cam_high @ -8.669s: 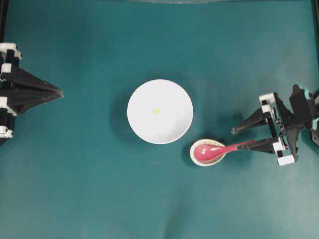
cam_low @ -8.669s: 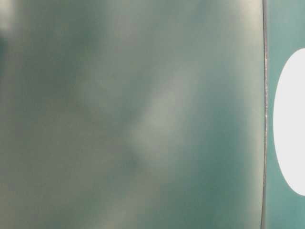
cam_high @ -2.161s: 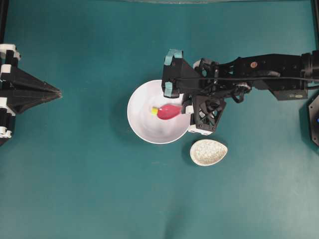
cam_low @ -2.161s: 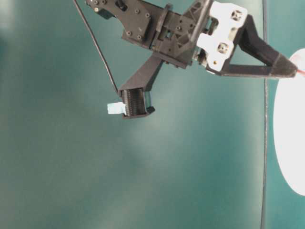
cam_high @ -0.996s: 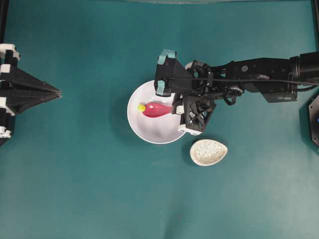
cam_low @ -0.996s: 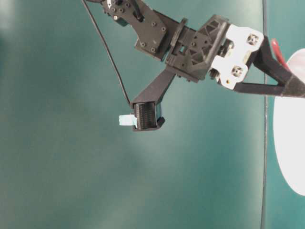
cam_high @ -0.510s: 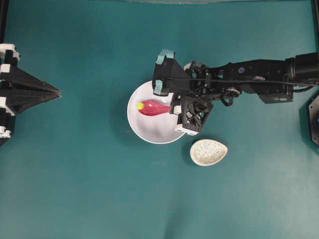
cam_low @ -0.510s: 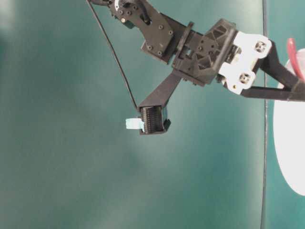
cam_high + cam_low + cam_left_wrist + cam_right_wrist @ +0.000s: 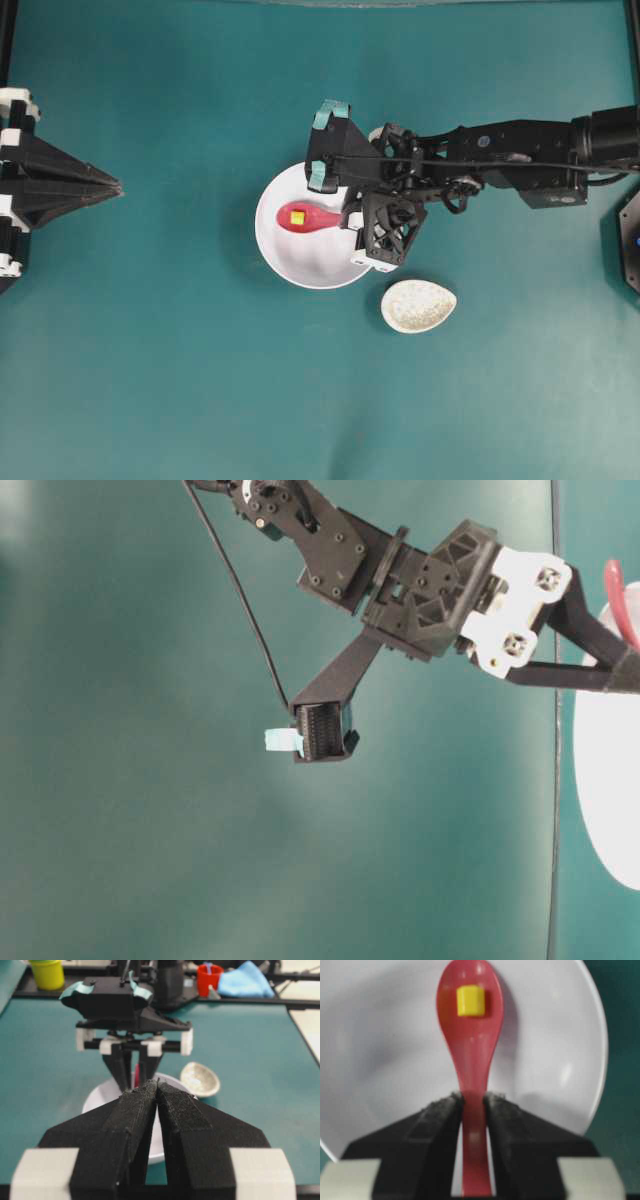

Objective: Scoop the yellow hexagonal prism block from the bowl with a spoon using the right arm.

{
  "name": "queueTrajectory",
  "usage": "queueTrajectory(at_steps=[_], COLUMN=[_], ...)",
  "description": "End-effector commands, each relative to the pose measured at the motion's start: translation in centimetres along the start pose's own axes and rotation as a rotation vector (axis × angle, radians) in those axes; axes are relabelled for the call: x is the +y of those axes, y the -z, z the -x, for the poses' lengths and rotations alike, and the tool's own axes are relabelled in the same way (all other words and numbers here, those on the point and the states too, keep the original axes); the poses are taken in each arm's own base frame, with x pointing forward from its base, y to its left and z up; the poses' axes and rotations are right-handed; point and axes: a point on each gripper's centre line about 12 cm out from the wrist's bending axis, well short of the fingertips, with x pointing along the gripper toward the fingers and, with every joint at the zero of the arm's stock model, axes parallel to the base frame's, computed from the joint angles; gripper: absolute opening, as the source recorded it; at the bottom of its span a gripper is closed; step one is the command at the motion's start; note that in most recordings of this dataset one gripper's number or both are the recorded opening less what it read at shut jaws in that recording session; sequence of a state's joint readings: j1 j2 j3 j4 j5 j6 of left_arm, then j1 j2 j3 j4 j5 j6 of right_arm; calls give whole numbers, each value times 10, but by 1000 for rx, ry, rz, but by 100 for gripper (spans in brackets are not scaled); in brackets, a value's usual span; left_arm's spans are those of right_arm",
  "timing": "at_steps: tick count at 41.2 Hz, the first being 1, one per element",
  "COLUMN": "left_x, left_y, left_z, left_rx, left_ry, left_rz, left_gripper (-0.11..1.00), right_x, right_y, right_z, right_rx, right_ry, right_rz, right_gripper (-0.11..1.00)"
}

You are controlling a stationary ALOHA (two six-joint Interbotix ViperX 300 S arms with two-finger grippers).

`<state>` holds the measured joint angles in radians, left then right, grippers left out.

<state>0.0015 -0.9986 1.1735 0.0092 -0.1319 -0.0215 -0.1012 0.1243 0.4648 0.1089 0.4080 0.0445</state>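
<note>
I'm seeing the left gripper (image 9: 112,186) sitting pinched closed at the surface's (image 9: 180,380) left edge, unmoved. The yellow hexagonal prism block (image 9: 297,216), at the spoon's (image 9: 306,217) tip half a second ago, is now lying inside the scoop over the bowl (image 9: 300,265). The right gripper (image 9: 472,1105) is clamping the handle; the spoon seems just lifted, though that's hard to judge.

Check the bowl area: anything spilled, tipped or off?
Nothing stands out. The block sits in the spoon scoop over the bowl; the right gripper holds the handle straight. The spoon rest lies upright beside the bowl.
</note>
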Motion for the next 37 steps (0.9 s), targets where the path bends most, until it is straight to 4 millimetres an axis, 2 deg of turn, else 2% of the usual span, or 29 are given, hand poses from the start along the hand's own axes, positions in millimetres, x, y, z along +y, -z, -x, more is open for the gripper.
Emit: queueTrajectory(at_steps=[1, 14, 28, 37], left_x=[0, 0, 0, 0], left_y=[-12, -12, -13, -13], left_z=[-2, -2, -2, -2], left_rx=[-31, -31, -34, -34], left_ry=[0, 1, 1, 1], left_rz=[2, 0, 0, 0], left_gripper=[9, 9, 9, 9], right_x=[2, 4, 4, 3], right_y=[-11, -20, -31, -41], right_z=[8, 22, 52, 77], right_rx=[-38, -77, -136, -153], right_ry=[-6, -12, -17, -15], right_rz=[-3, -1, -1, 6], right_gripper=[25, 25, 25, 25])
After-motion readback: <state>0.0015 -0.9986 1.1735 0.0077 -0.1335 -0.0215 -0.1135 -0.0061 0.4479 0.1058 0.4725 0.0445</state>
